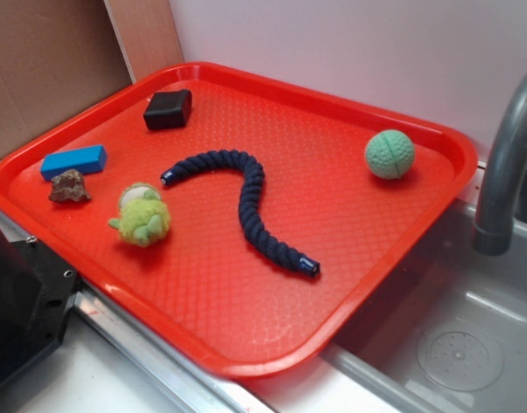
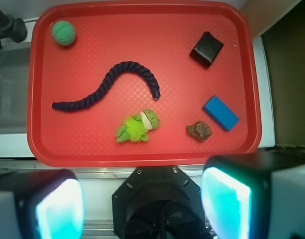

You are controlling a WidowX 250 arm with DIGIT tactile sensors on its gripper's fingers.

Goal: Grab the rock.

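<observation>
The rock (image 1: 70, 187) (image 2: 199, 130) is a small jagged brown-grey lump lying on the red tray (image 1: 246, 318) (image 2: 142, 155), near its left edge in the exterior view. It sits just below the blue block (image 1: 74, 161) (image 2: 220, 113) and left of the green plush toy (image 1: 141, 217) (image 2: 137, 126). My gripper (image 2: 142, 206) hangs high above the tray's near edge, open, with nothing between its pale fingers (image 2: 226, 204). In the exterior view the gripper itself is out of frame.
A dark blue rope (image 1: 246, 202) (image 2: 107, 87) curves across the tray's middle. A black square box (image 1: 168, 109) (image 2: 206, 49) and a green ball (image 1: 389, 154) (image 2: 63, 32) sit farther off. A grey faucet (image 1: 504, 172) and sink (image 1: 435, 344) adjoin the tray. The black robot base (image 1: 22, 301) (image 2: 159, 199) stands beside it.
</observation>
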